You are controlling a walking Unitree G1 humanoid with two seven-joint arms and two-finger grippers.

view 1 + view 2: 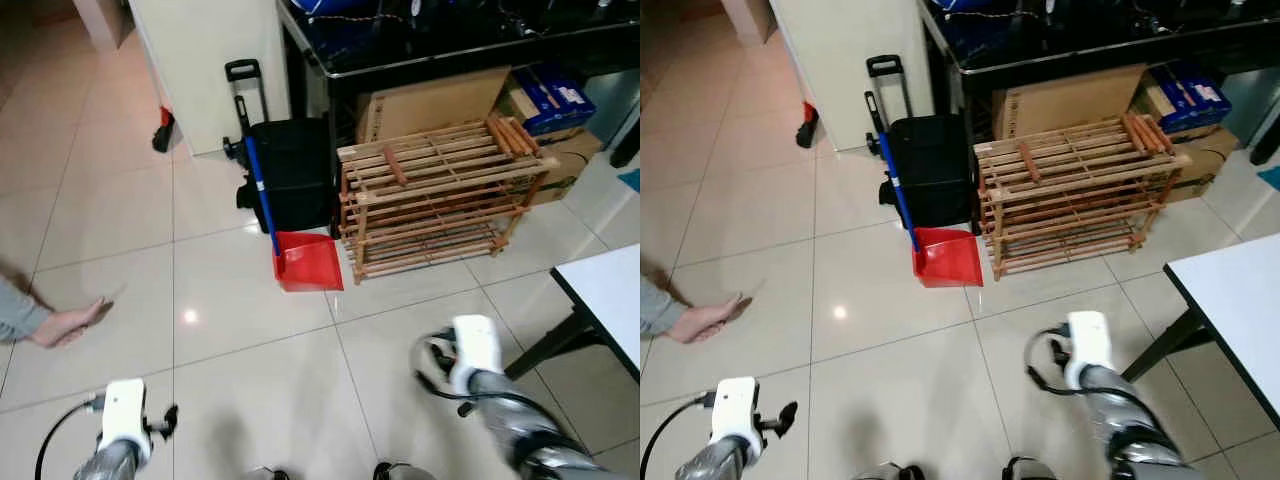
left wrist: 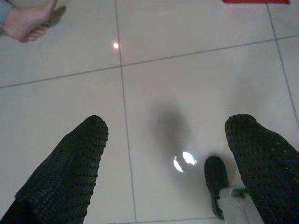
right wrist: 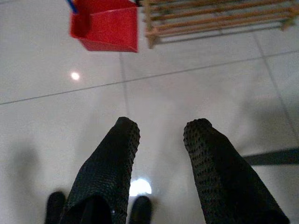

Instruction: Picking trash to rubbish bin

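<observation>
My left gripper hangs high over bare floor tiles, its two black fingers spread wide with nothing between them. My right gripper is also open and empty above the tiles, pointing toward a red dustpan. That dustpan has a blue handle and leans against a black wheeled bag. A person's bare foot rests on the floor at the left, also seen as the foot in the left wrist view. I cannot make out any trash or a rubbish bin.
A wooden slatted rack stands right of the dustpan, with cardboard boxes behind it under a dark table. A white table corner juts in at the right. A small red and black object lies by the wall.
</observation>
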